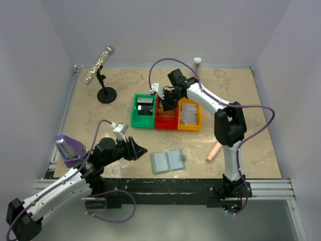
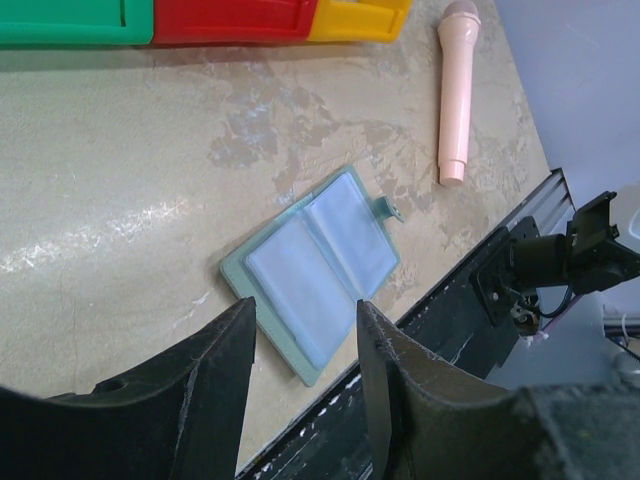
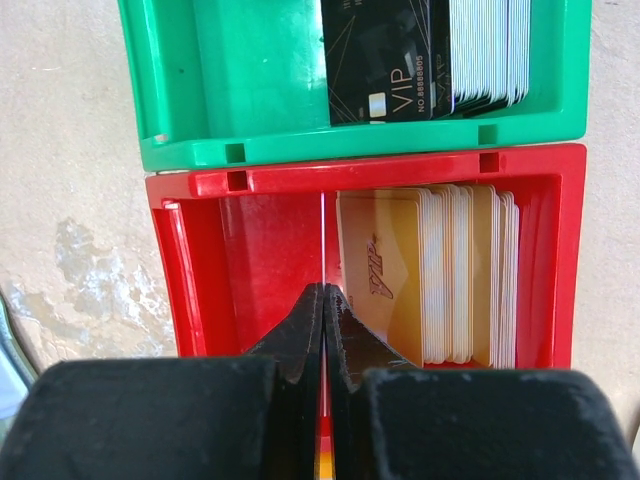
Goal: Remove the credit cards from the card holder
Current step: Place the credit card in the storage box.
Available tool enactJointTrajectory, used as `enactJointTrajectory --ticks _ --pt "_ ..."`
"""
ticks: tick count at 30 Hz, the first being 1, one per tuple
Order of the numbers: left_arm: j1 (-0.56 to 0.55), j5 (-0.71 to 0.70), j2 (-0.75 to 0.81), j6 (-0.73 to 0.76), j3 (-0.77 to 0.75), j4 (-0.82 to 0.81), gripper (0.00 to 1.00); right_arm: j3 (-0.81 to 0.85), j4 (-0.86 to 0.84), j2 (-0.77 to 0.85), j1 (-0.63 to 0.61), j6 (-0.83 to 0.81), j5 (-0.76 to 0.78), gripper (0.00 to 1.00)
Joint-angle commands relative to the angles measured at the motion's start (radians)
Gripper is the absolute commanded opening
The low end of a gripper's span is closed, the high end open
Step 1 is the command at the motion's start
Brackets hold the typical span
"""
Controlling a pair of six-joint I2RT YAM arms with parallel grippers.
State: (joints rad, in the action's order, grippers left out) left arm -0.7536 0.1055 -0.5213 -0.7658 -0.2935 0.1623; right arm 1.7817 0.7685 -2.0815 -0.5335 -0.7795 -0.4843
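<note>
Credit card (image 3: 323,240) seemingly pinched edge-on between right fingers (image 3: 298,345).

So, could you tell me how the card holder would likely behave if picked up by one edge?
Probably floppy: the card holder lies open as two thin panels joined at a fold, so the free half would likely swing. Its clear pockets look glossy, so perhaps slippery. It lies flat on the table, so pushing may just slide it.
</note>
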Motion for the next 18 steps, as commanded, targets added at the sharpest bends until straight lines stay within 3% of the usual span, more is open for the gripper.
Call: enactJointTrajectory --ticks 1,18 --pt "0.003 0.022 -0.026 0.006 -0.021 -0.067 0.49 0.045 0.011 0.005 -0.002 0.016 0.0 0.0" --pt "0.003 0.034 -0.08 0.014 -0.03 -0.098 0.49 0.104 0.04 -0.032 -0.002 0.057 0.03 0.0"
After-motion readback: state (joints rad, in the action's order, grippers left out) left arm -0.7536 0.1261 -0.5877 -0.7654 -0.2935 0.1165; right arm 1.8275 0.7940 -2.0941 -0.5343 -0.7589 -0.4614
